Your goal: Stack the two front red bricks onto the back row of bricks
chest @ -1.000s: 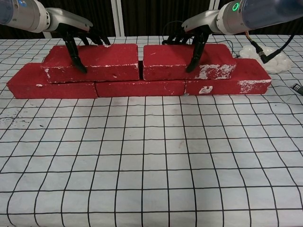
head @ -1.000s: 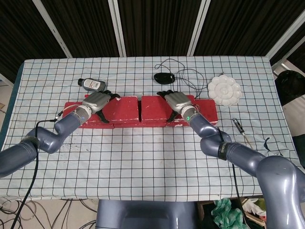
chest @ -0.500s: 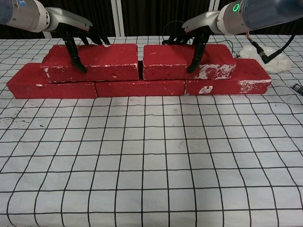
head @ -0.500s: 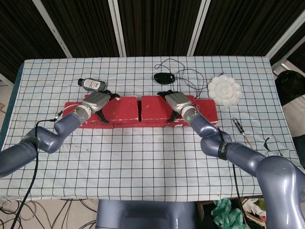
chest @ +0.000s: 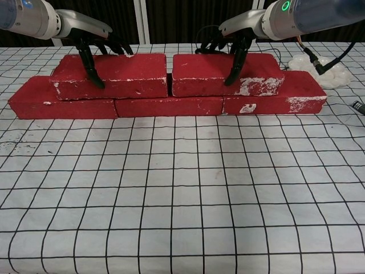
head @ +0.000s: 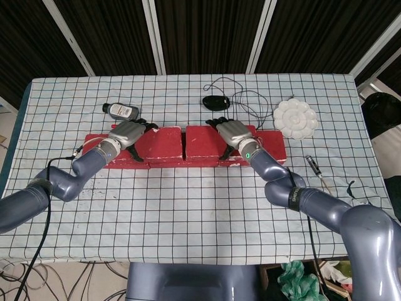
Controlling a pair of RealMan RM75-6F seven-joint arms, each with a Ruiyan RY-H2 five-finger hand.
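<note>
On back row (chest: 169,106): both red bricks (chest: 110,75) (chest: 227,74) stacked, left robot hand (chest: 91,41) and right robot hand (chest: 236,39) each gripping one; release left.

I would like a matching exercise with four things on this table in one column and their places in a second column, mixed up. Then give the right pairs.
Things:
1. small bottle
2. white palette
3. left robot hand
4. black device with cable

Places:
A. far right, behind the brick row
B. gripping the top left brick
C. lying on its side behind the left bricks
D. behind the middle of the bricks

Pairs: 1-C, 2-A, 3-B, 4-D
</note>
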